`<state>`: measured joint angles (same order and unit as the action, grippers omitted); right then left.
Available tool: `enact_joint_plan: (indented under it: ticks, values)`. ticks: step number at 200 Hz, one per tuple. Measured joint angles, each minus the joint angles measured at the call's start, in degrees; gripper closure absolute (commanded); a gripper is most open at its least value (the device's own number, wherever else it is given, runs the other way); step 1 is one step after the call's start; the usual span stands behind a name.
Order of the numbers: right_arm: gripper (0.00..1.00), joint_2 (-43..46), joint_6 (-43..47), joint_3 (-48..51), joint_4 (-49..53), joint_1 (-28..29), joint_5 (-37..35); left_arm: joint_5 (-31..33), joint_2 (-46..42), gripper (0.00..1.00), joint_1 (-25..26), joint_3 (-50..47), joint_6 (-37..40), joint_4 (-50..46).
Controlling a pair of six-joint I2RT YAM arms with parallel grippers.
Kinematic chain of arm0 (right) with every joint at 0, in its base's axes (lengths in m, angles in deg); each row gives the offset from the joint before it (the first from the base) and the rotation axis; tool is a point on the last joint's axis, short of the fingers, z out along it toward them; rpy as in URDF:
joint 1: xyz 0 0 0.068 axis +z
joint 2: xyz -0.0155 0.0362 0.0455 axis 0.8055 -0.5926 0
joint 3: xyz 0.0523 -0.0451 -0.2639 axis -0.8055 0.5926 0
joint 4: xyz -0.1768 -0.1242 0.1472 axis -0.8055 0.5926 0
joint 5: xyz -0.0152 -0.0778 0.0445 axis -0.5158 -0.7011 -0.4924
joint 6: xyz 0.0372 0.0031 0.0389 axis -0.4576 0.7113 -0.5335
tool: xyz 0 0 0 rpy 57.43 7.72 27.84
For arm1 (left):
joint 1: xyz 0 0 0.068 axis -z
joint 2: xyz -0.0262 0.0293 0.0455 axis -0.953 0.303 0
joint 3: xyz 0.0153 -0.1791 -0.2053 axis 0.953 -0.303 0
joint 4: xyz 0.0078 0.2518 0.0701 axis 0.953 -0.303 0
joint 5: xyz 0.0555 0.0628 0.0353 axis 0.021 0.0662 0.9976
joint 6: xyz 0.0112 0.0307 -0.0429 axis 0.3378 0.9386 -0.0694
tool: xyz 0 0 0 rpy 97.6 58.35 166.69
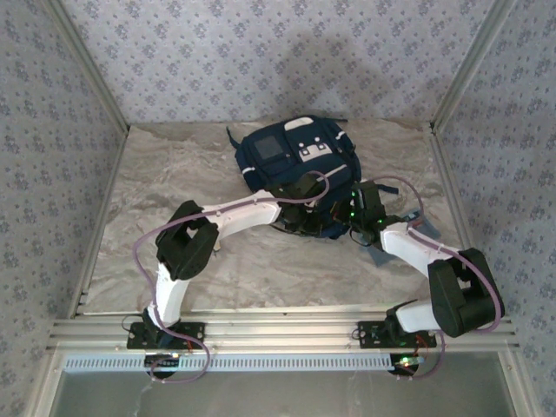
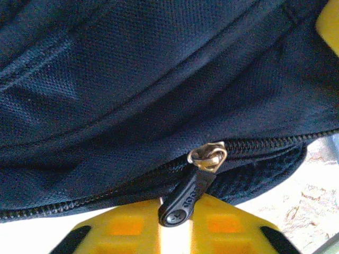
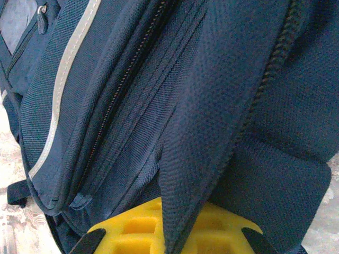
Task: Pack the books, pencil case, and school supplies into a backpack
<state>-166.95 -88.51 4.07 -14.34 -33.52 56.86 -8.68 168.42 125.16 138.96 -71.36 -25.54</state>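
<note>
Where its yellow fingers meet, the left gripper (image 2: 177,225) pinches the black zipper pull (image 2: 186,196), which hangs from a metal slider (image 2: 207,156) on the zip of the navy backpack (image 2: 132,79). The right gripper (image 3: 177,222) is clamped on a fold of the same backpack's fabric, near a pale stripe (image 3: 63,79). From above, the backpack lies toward the far side of the marble-patterned table (image 1: 174,174), with both arms reaching its near edge.
</note>
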Motion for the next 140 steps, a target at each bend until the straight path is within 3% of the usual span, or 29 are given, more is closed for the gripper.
enact_joint_plan:
  ticks: [13, 44, 93, 140]
  values:
    - [1.00, 0.0, 0.0, 0.0, 0.0, 0.0, 0.0, -0.1, 0.0, 1.00, 0.0, 0.0, 0.3, 0.0]
    - [1.00, 0.0, 0.5, 0.1, 0.1, -0.7, -0.2, -1.3, -0.6, 1.00, -0.5, -0.8, 2.3, 0.9]
    - [1.00, 2.7, 2.2, 0.1, 1.4, -2.5, 2.3, -11.1, -7.0, 1.00, -5.3, -8.7, 5.3, 5.9]
    - [1.00, 3.6, 3.3, 0.3, 3.1, -5.3, 1.3, -11.1, -9.0, 1.00, -10.1, -10.0, 6.4, 2.4]
